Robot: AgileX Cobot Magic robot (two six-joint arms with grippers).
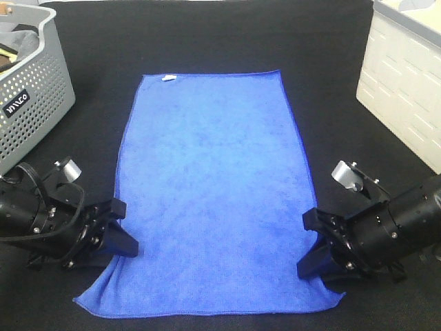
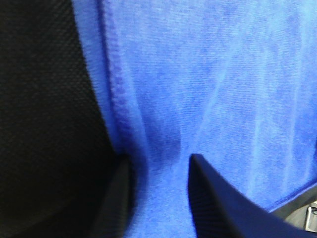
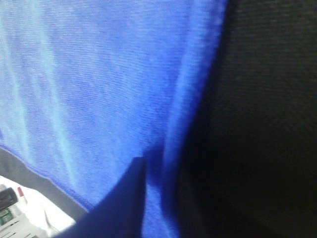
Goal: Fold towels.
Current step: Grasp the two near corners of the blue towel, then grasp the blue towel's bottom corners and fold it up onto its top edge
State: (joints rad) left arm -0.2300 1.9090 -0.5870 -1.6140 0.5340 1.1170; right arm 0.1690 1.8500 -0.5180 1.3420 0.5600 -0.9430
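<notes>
Towel (image 1: 213, 193) lies lengthwise away from my arms; left end effector (image 1: 120, 227) straddles its left edge, spread; right end effector (image 1: 310, 243) straddles its right edge, how far open: can't tell.

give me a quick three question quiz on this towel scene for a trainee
1. True or false: the blue towel is already folded in half.
2. Its white tag sits at: A) the far edge, B) the near edge, C) the middle.
3. At which towel edge is each gripper?
Key: 1 false, it lies spread flat. 2 A. 3 left gripper at the left long edge, right gripper at the right long edge, both towards the near end.
</notes>
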